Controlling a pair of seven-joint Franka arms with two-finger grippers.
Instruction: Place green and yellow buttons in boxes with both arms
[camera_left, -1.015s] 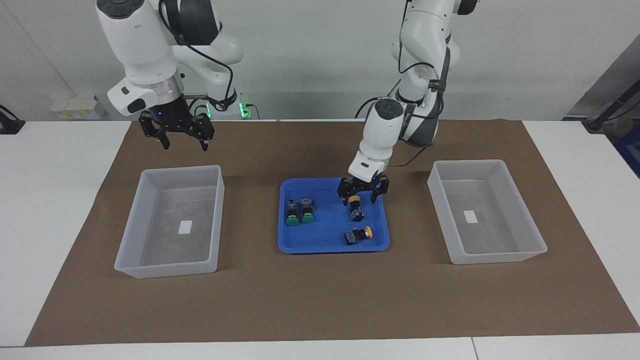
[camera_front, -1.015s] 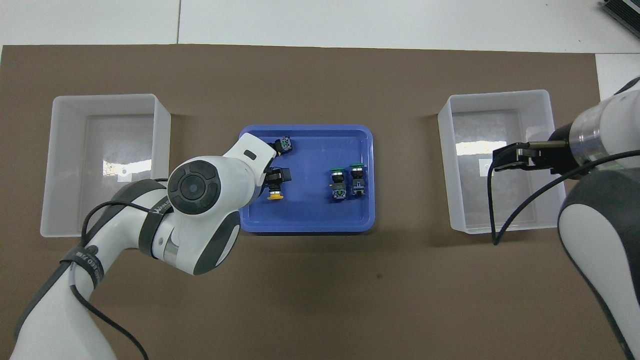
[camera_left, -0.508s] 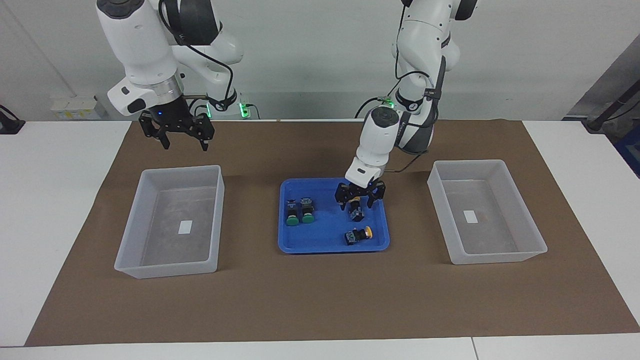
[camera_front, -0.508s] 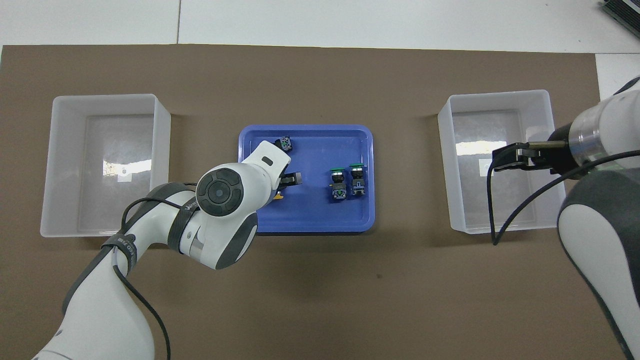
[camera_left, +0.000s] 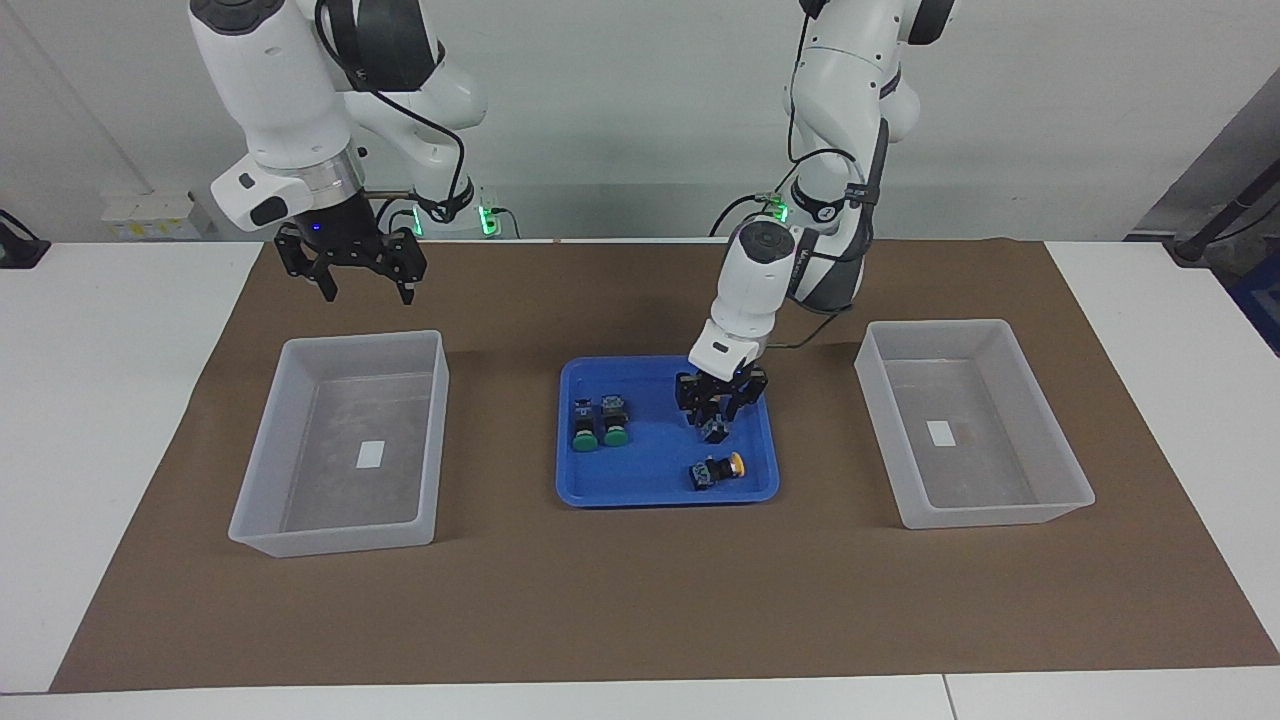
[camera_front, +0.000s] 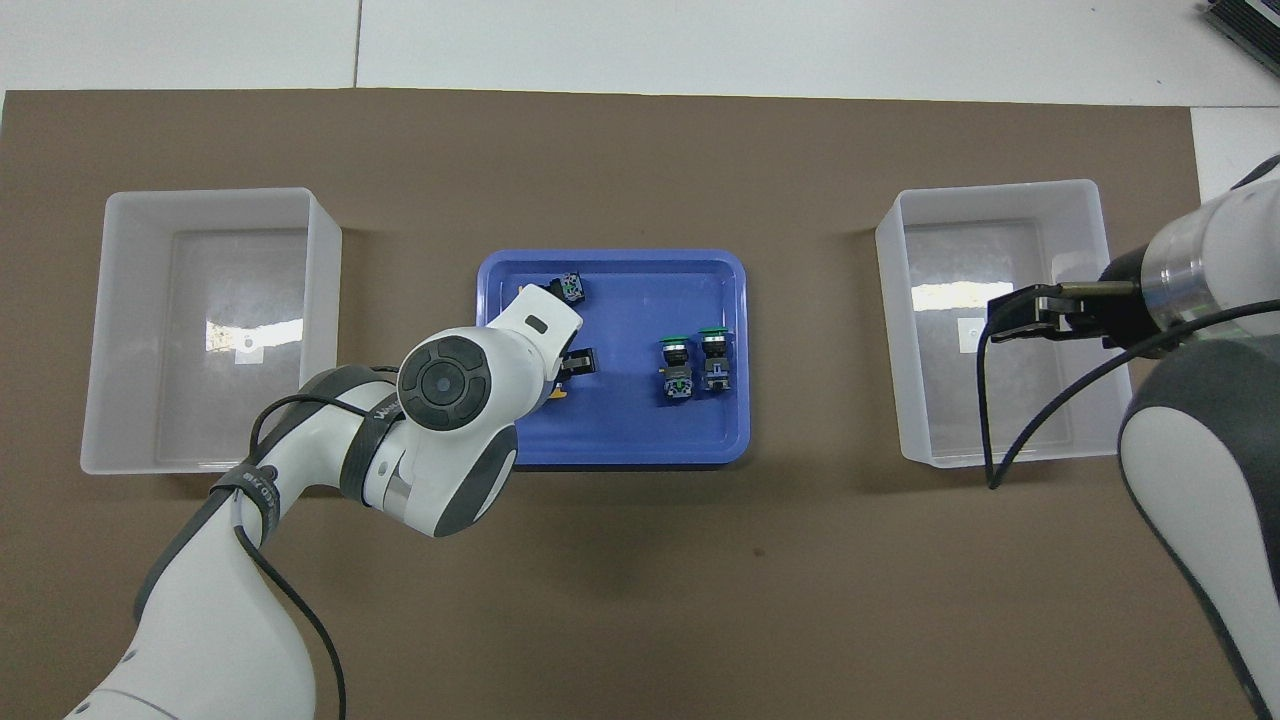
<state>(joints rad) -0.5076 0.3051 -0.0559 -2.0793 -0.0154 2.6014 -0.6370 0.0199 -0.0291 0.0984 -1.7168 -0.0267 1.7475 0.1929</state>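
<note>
My left gripper (camera_left: 716, 410) is down in the blue tray (camera_left: 640, 490), its fingers closing around a yellow button whose dark body (camera_left: 712, 431) shows below them. In the overhead view only a sliver of its yellow cap (camera_front: 555, 393) shows under the arm. The second yellow button (camera_left: 720, 469) lies in the tray farther from the robots. Two green buttons (camera_left: 598, 424) lie side by side toward the right arm's end of the tray, and they also show in the overhead view (camera_front: 693, 365). My right gripper (camera_left: 350, 268) is open and empty, raised over the box (camera_left: 360, 338) at its end and waiting.
A second, empty box (camera_left: 940, 325) stands at the left arm's end of the table. Both boxes and the tray sit on a brown mat (camera_left: 640, 600). The left arm's wrist (camera_front: 450, 385) hides part of the tray from above.
My left gripper has come down over the yellow button in the tray and its fingers are starting to close on it. The right arm has barely moved.
</note>
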